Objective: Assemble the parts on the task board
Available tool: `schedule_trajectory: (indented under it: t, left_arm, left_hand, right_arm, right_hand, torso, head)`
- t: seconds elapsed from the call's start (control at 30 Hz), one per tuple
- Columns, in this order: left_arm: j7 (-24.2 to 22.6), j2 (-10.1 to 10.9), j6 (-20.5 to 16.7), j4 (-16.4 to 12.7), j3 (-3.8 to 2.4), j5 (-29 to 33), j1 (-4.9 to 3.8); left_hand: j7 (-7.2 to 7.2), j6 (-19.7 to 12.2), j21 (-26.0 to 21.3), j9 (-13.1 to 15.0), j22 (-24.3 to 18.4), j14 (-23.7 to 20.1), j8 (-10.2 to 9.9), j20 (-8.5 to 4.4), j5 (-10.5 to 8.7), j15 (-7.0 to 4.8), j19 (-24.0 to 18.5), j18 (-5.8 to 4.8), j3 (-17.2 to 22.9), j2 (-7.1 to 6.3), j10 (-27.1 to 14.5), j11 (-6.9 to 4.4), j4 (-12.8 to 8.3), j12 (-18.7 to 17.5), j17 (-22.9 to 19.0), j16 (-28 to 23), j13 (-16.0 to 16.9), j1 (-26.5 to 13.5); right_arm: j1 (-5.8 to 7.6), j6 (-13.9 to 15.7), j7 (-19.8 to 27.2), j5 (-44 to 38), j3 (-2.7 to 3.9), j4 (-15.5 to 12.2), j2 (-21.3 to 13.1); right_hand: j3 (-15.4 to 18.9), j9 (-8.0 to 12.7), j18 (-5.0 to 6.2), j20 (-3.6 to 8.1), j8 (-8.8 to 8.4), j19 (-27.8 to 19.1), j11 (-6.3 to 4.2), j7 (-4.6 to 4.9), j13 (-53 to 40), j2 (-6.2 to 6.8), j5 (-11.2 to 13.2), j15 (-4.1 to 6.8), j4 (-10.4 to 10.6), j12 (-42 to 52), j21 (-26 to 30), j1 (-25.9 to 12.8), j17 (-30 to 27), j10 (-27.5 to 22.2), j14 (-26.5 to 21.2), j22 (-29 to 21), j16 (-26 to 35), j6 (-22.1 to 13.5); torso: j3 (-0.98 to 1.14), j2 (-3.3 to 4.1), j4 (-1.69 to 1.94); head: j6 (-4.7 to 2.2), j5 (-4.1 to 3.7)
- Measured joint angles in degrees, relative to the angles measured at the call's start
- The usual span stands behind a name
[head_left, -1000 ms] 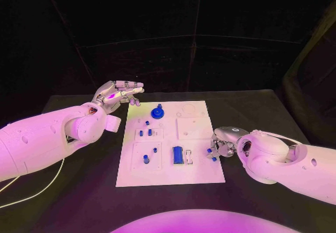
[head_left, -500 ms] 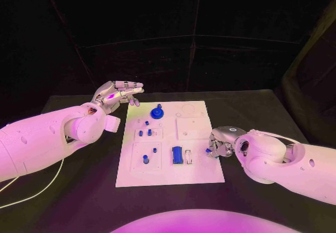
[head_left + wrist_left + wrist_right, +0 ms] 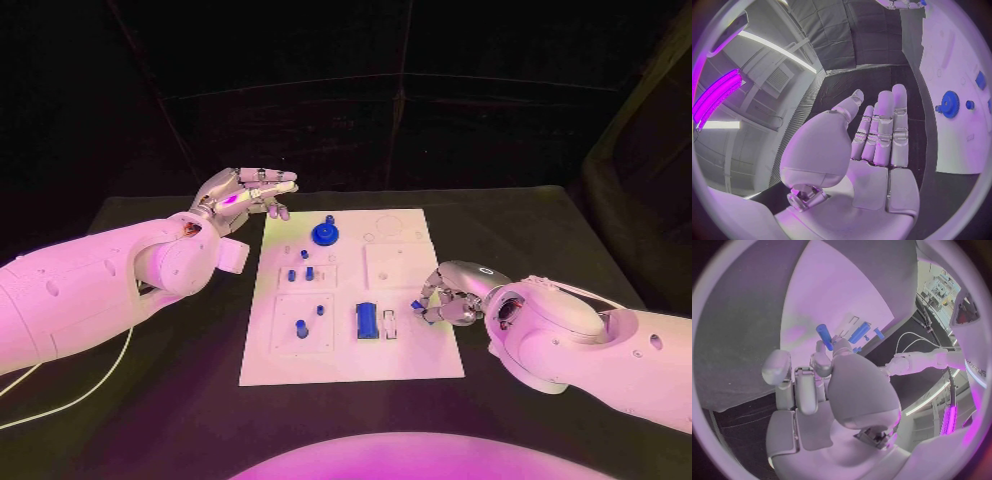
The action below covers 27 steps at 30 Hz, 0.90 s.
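Observation:
The white task board (image 3: pixel 346 365) lies in the middle of the black table. On it sit a blue gear (image 3: pixel 325 233), a blue block (image 3: pixel 366 319) and a few small blue pegs (image 3: pixel 299 272). My right hand (image 3: pixel 450 295) hovers at the board's right edge and pinches a short blue cylinder (image 3: pixel 418 306) at its fingertips; the right wrist view shows that cylinder (image 3: pixel 824 333) above the board, near the blue block (image 3: pixel 859 332). My left hand (image 3: pixel 245 192) is raised off the board's far left corner, its fingers (image 3: pixel 882 132) stretched out and holding nothing, with the gear (image 3: pixel 949 104) beside it.
A white cable (image 3: pixel 87 385) trails over the table's left side under my left arm. Bare black table (image 3: pixel 534 230) surrounds the board, and dark curtains stand behind it.
My right hand has carried the blue cylinder a little leftward, over the board's right edge. The left hand has stayed where it was.

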<state>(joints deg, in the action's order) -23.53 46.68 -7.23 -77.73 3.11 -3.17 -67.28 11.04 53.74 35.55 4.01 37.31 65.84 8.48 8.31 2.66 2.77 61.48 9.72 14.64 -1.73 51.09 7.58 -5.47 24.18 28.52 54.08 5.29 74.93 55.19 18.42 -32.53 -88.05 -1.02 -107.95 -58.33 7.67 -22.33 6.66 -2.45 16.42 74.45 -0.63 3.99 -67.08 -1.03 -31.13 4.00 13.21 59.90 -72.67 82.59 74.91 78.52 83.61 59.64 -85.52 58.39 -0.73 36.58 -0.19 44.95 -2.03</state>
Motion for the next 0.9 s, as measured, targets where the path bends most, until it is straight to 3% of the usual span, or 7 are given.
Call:
schedule_trajectory:
  t: [0.17,0.37,0.5,0.9]
  left_arm:
    - [0.01,0.00,0.03,-0.04,0.00,0.00,0.00]
    - [0.02,0.02,0.05,-0.11,0.01,0.00,0.01]
    - [0.02,0.06,0.06,-0.17,0.02,0.00,0.01]
    - [0.03,0.21,0.07,-0.31,0.02,0.00,0.01]
  left_hand:
    - [0.00,0.00,0.00,0.00,0.00,0.00,0.00,0.00,0.00,0.00,0.00,0.00,0.00,0.00,0.00,0.00,0.00,0.00,0.00,0.00,0.00,0.00]
    - [0.00,0.00,0.00,0.00,0.01,0.00,0.00,0.00,0.00,0.00,0.00,0.00,0.00,0.00,0.00,0.00,0.00,0.00,0.00,0.00,0.01,0.00]
    - [0.00,0.00,0.00,0.00,0.01,0.00,0.00,0.00,0.00,0.00,0.00,0.00,0.00,0.00,0.00,0.00,0.00,0.00,0.01,0.00,0.01,0.00]
    - [0.00,0.00,0.00,0.00,0.02,0.00,0.00,0.00,0.00,0.00,0.00,0.00,0.00,0.00,0.00,0.00,0.00,0.00,0.01,0.00,0.01,0.00]
  right_arm:
    - [0.01,2.76,0.79,3.99,0.00,-0.08,0.61]
    - [0.01,3.65,1.32,7.58,0.00,0.36,1.78]
    - [0.01,3.31,1.41,9.84,0.00,1.04,2.68]
    - [0.01,0.82,0.40,13.36,-0.01,2.42,5.09]
  right_hand:
    - [-0.24,0.07,0.00,0.21,0.00,0.21,0.01,0.17,-0.37,0.06,-0.05,0.00,0.53,0.59,-0.21,-0.06,0.00,0.01,0.00,0.20,-0.22,0.17]
    - [-0.91,0.17,0.01,0.21,-0.33,0.59,-0.10,-0.19,-1.14,0.28,-0.05,0.07,1.67,1.81,-0.48,-1.04,0.00,0.94,0.06,0.75,-0.41,1.27]
    - [-1.49,0.16,0.01,0.32,-0.52,0.71,-0.48,-0.49,-2.23,0.15,-0.04,0.22,2.63,2.93,-0.88,-1.92,0.00,1.94,0.22,1.11,-0.65,2.40]
    - [-1.71,0.05,0.01,0.32,-0.69,0.71,-0.50,-0.88,-2.05,-0.10,-0.03,0.42,2.85,3.02,-0.88,-2.17,0.00,1.96,0.43,1.09,-0.65,3.02]
  torso:
    - [-0.02,0.04,0.00]
    - [-0.04,0.04,-0.01]
    - [-0.06,0.06,0.00]
    - [-0.03,0.05,-0.05]
  head:
    - [0.15,0.13]
    - [0.32,0.18]
    - [0.47,0.20]
    - [0.76,0.32]
